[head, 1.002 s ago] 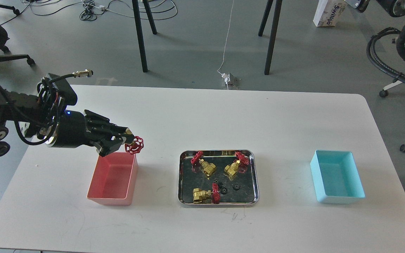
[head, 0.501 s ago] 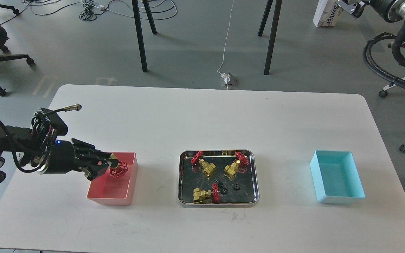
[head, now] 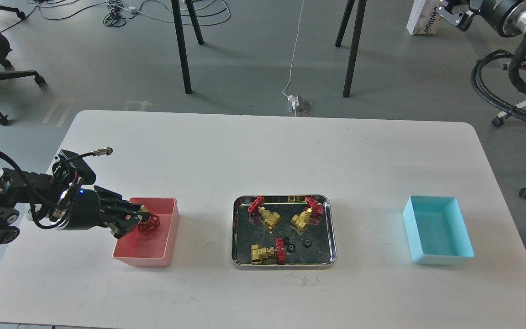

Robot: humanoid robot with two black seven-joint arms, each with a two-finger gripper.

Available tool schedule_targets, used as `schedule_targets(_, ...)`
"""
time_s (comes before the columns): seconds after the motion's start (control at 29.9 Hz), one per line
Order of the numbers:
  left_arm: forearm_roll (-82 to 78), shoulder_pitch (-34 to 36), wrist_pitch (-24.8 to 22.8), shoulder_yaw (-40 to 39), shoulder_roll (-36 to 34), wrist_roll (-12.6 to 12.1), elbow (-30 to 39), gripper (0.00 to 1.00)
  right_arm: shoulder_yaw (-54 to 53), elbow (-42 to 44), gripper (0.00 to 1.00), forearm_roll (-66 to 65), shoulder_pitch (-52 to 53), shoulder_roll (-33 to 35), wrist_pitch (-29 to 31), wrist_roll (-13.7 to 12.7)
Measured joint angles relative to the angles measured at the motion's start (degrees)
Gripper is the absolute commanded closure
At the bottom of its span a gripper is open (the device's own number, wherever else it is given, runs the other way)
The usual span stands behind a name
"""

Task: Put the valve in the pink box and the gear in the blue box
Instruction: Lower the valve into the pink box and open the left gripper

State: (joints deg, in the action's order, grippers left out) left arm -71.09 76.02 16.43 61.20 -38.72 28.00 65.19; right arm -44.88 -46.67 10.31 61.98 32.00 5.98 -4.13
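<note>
My left gripper [head: 140, 221] is shut on a valve [head: 149, 222] with a dark red handwheel and holds it low inside the pink box [head: 168, 237], near its middle. Three more valves lie in the steel tray [head: 238, 230]: one at the back left [head: 264, 211], one at the back right [head: 307, 214], one at the front [head: 268, 252]. Three tiny black gears [head: 291, 247] lie in the tray's middle. The blue box [head: 437, 235] stands empty at the right. My right gripper [head: 450, 9] is off the table at the top right, too small to read.
The white table's far edge runs behind the tray. Chair legs, cables and a white carton stand on the floor beyond. A black hose bundle [head: 496, 87] hangs at the right.
My left gripper has come down and back to the left with the valve, from above the pink box's far right corner to inside the box. The right arm has shifted slightly.
</note>
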Motion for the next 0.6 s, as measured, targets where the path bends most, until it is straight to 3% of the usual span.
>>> schedule_targets(0.2, 0.0, -0.9, 0.0, -1.1, 0.6, 0.0, -0.1, 0.84, 0.0, 0.0, 0.0, 0.0, -0.5, 0.0, 0.0, 0.0)
schedule_targets(0.6, -0.1, -1.4, -0.1, -1.2, 0.7, 0.0, -0.1, 0.64, -0.2, 0.0, 0.0, 0.0, -0.9, 0.0, 0.0, 0.0)
